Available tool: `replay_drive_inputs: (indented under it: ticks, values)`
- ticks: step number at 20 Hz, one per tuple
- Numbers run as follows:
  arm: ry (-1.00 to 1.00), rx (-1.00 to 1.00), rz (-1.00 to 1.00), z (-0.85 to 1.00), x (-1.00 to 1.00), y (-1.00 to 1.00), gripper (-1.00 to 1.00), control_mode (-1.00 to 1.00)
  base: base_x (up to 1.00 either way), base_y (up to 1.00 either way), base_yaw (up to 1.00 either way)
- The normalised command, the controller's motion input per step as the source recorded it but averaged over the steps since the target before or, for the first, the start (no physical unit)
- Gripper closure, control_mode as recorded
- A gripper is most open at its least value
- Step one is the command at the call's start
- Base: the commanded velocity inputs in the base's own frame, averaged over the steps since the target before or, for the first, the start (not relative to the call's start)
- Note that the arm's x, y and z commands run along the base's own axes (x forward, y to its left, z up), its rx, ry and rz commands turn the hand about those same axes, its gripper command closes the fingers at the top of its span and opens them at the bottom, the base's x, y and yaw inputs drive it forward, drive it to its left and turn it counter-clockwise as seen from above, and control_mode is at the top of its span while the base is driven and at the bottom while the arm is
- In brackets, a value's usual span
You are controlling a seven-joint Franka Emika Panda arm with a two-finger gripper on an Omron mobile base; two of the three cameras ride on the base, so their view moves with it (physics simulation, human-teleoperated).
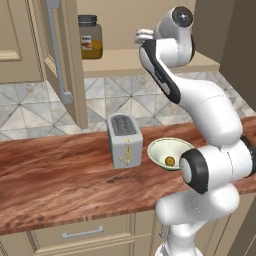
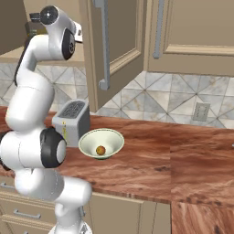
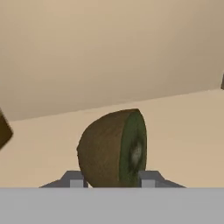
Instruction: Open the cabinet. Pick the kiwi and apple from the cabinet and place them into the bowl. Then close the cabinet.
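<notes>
In the hand view a halved brown kiwi (image 3: 111, 146) with a green cut face stands on the cabinet shelf (image 3: 183, 127). My gripper (image 3: 112, 180) is shut on it, one fingertip against each side. From the base, my hand (image 1: 143, 37) reaches into the open upper cabinet, whose door (image 1: 62, 60) is swung out to the left. On the counter below, the pale bowl (image 1: 156, 156) holds the small yellow-orange apple (image 1: 170, 161). The right base view shows the same bowl (image 2: 114, 138) and apple (image 2: 100, 150).
A dark-lidded jar (image 1: 90, 37) with orange contents stands on the shelf left of my hand. A silver toaster (image 1: 124, 140) sits just left of the bowl. The open door's long bar handle (image 2: 104, 43) hangs over the counter near my arm.
</notes>
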Motion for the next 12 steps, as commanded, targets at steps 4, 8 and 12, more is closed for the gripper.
replay_drive_inputs:
  ticks: [4,8,12]
  values:
    - [-0.5,0.0,0.03,0.14,-1.0,0.0,1.0,-1.0,0.0,0.0,0.0]
    - [-0.18,0.08,0.0,0.47,-1.0,0.0,1.0,-1.0,0.0,0.0,0.0]
    - [-0.01,0.13,-0.05,0.71,-1.0,0.0,1.0,-1.0,0.0,0.0,0.0]
